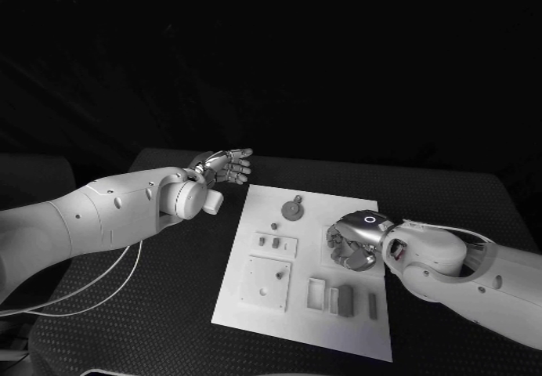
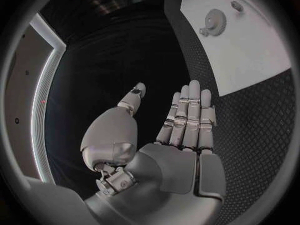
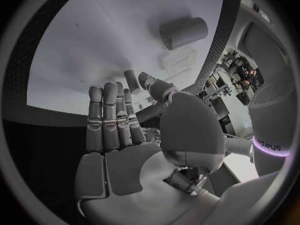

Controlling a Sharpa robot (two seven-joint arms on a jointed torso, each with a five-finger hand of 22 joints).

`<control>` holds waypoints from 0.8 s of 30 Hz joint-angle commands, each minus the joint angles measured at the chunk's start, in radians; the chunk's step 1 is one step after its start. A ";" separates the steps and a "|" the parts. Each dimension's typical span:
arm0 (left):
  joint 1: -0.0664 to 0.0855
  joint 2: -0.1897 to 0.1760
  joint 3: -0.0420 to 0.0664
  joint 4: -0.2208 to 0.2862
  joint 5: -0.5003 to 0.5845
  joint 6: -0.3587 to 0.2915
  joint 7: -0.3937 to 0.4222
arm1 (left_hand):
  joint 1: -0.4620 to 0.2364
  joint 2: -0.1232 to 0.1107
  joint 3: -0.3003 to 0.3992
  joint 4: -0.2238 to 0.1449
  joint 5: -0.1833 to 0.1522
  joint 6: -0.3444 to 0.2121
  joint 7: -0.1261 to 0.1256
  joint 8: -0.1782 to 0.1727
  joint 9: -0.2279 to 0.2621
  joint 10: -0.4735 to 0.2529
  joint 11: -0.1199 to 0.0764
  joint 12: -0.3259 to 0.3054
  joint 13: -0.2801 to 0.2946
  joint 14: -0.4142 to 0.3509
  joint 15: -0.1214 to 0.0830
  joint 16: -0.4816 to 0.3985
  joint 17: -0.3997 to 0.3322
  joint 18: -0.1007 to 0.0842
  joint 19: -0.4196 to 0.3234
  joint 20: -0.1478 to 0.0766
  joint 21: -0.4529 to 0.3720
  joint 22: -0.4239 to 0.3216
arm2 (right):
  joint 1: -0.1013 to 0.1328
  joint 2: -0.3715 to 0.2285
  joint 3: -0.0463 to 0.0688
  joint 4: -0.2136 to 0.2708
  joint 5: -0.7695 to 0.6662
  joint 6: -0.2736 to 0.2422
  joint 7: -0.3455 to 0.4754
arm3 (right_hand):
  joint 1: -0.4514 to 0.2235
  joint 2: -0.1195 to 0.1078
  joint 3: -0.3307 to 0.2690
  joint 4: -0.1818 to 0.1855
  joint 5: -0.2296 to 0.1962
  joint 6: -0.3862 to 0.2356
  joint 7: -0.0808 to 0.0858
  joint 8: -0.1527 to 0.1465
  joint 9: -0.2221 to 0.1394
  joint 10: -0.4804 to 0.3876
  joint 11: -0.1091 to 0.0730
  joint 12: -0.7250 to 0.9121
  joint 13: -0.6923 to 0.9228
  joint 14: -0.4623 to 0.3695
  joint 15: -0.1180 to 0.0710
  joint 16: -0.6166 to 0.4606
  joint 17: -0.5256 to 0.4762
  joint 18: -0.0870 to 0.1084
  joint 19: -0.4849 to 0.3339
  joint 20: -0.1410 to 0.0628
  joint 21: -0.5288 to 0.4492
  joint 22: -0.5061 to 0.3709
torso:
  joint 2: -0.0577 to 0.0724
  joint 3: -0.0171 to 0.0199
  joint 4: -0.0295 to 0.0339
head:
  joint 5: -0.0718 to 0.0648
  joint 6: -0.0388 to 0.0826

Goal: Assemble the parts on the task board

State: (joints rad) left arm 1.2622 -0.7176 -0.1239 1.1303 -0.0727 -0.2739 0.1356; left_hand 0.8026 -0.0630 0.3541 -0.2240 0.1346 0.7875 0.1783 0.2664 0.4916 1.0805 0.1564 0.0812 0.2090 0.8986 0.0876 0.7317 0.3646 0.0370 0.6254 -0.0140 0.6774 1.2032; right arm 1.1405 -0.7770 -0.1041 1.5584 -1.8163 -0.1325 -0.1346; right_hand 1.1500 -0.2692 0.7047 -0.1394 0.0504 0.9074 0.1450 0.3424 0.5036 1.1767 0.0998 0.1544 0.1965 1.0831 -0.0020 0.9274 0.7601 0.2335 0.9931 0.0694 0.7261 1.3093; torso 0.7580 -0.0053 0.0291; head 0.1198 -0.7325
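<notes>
The white task board [image 1: 303,270] lies in the middle of the black table. On it are a grey gear [image 1: 293,210], small pegs [image 1: 271,243], a square plate [image 1: 268,280] and several upright blocks [image 1: 342,300]. My right hand [image 1: 355,249] hovers low over the board's right side, fingers stretched towards the surface. In the right wrist view its fingers [image 3: 109,117] are straight, the thumb stands close beside them, and a small grey peg shows between them; a grey cylinder [image 3: 183,32] lies on the board beyond. My left hand [image 1: 226,166] is raised off the board's far left corner, its fingers [image 2: 190,117] spread and empty.
A white cable [image 1: 102,294] loops over the table on the left, under my left arm. The left wrist view shows the board's far corner [image 2: 250,60] with the gear [image 2: 214,21] on it.
</notes>
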 commanded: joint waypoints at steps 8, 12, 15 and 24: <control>0.001 0.001 0.001 0.001 0.004 0.017 0.008 | -0.006 0.003 0.005 0.000 0.001 -0.002 0.002 0.006 -0.001 0.001 -0.005 0.004 -0.002 0.000 0.000 -0.007 0.002 0.013 -0.001 0.002 -0.004 0.002 | -0.002 0.005 0.000 0.001 -0.035 -0.012 0.020 | 0.035 0.033 0.038 -0.002 -0.002 0.065 -0.019 0.025 0.002 0.062 -0.024 0.045 0.012 0.015 -0.027 0.020 -0.015 0.028 0.024 -0.009 0.014 0.011 | -0.001 0.0008 -0.0010 | 0.002 -0.004; 0.001 0.001 0.001 0.001 0.004 0.019 0.008 | -0.006 0.004 0.005 0.000 0.001 -0.002 0.002 0.006 -0.002 0.000 -0.005 0.004 -0.002 -0.001 0.000 -0.008 0.002 0.013 -0.001 0.002 -0.004 0.002 | -0.003 0.008 0.000 0.001 -0.037 -0.015 0.025 | 0.036 0.040 0.049 -0.001 -0.002 0.076 -0.023 0.026 0.001 0.068 -0.027 0.050 0.014 0.016 -0.030 0.022 -0.021 0.028 0.026 -0.010 0.014 0.011 | 0.000 0.0008 -0.0014 | 0.002 -0.005; 0.001 0.002 0.001 0.001 0.004 0.018 0.006 | -0.007 0.004 0.005 0.000 0.001 -0.003 0.002 0.006 -0.002 0.000 -0.005 0.004 -0.002 -0.001 0.000 -0.008 0.003 0.013 -0.001 0.002 -0.004 0.002 | -0.004 0.011 0.000 0.000 -0.044 -0.016 0.026 | 0.041 0.049 0.059 -0.004 -0.002 0.087 -0.027 0.029 0.001 0.073 -0.029 0.056 0.016 0.018 -0.032 0.025 -0.024 0.028 0.028 -0.011 0.014 0.011 | 0.000 0.0007 -0.0009 | 0.003 -0.007; 0.001 0.001 0.001 0.000 0.004 0.016 0.006 | -0.007 0.004 0.005 0.000 0.001 -0.003 0.002 0.006 -0.002 0.000 -0.005 0.004 -0.002 -0.001 0.000 -0.008 0.003 0.013 -0.001 0.002 -0.005 0.002 | -0.007 0.016 0.000 0.005 -0.066 -0.055 0.023 | 0.067 0.067 0.106 -0.024 -0.002 0.130 -0.042 0.043 0.006 0.107 -0.046 0.083 0.027 0.031 -0.047 0.040 -0.035 0.028 0.048 -0.019 0.019 0.011 | -0.001 0.0003 -0.0012 | 0.005 -0.010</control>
State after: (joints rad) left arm 1.2622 -0.7182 -0.1239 1.1295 -0.0727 -0.2697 0.1348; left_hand 0.8026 -0.0631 0.3541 -0.2240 0.1345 0.7876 0.1784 0.2664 0.4908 1.0805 0.1564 0.0812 0.2081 0.8986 0.0876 0.7279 0.3661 0.0368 0.6254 -0.0140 0.6774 1.2047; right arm 1.1360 -0.7633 -0.1038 1.5588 -1.8586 -0.1598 -0.1217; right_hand 1.2037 -0.2156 0.8055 -0.1654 0.0465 1.0327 0.1017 0.3816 0.5048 1.2780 0.0515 0.2341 0.2204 1.1148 -0.0456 0.9642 0.7254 0.2401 1.0350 0.0491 0.7411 1.3098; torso 0.7573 -0.0044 0.0280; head 0.1243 -0.7419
